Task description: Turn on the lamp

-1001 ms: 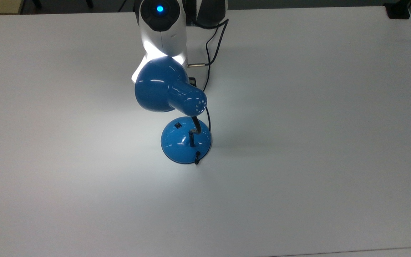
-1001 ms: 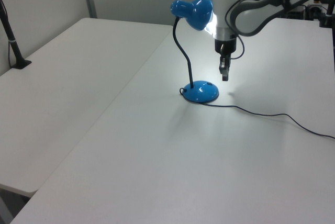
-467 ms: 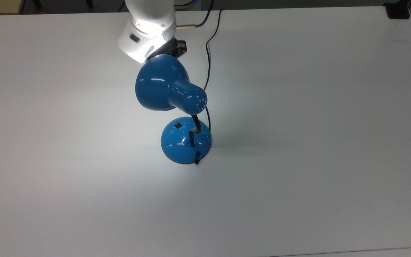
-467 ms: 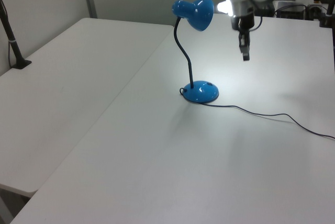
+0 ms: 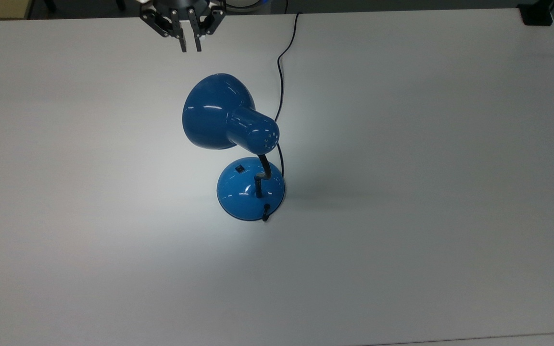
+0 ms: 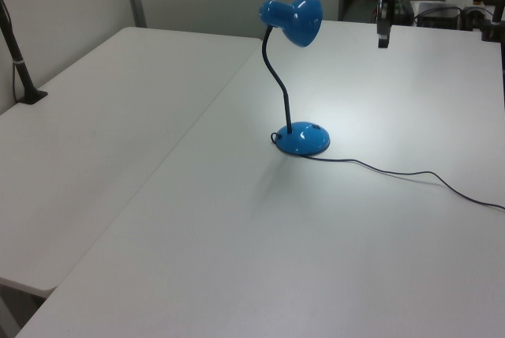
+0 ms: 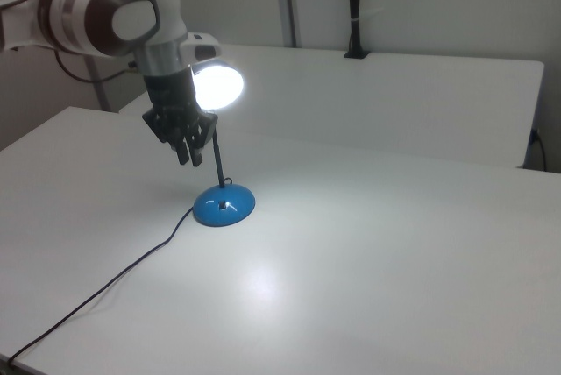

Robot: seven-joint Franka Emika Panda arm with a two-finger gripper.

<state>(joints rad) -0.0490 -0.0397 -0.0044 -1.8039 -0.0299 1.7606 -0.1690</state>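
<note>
The blue lamp stands mid-table and is lit, its shade glowing and a pool of light lying on the table. Its domed base carries a small black switch; the black cord runs off toward the top view's upper edge. My gripper hangs in the air beyond the shade, well away from the base, holding nothing. Its fingers are drawn together with just a narrow slit between them. In the left view the gripper is to the right of the shade; in the right view my gripper hangs left of the neck.
The cord trails across the table toward the left view's right. A black clamp sits at the table's far corner. A second white table with a black post adjoins on the left view's left.
My arm has risen and drawn back from above the lamp base toward the top view's upper edge. The lamp stays lit and has not moved.
</note>
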